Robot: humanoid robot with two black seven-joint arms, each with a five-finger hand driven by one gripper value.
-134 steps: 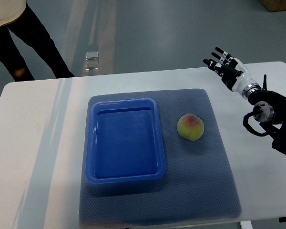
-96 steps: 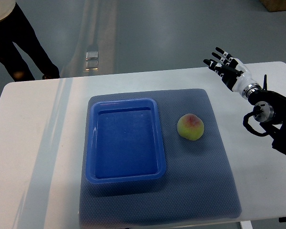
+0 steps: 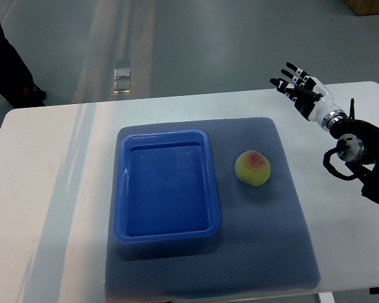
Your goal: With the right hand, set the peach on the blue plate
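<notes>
A yellow-green peach (image 3: 252, 168) with a red blush lies on the grey-blue mat (image 3: 265, 252), just right of the blue plate (image 3: 123, 189), a rectangular tray with nothing in it. My right hand (image 3: 295, 83) hovers over the table's far right corner, well up and right of the peach, fingers spread and holding nothing. Its dark forearm runs off the right edge. The left arm does not show.
The mat lies on a white table (image 3: 44, 189). A person's dark trouser leg and shoe (image 3: 12, 76) stand on the floor beyond the table's far left corner. A small shiny object (image 3: 121, 73) lies on the floor behind the table.
The person at the top left has walked further left, mostly out of the picture. My right hand, the peach and the plate have stayed put.
</notes>
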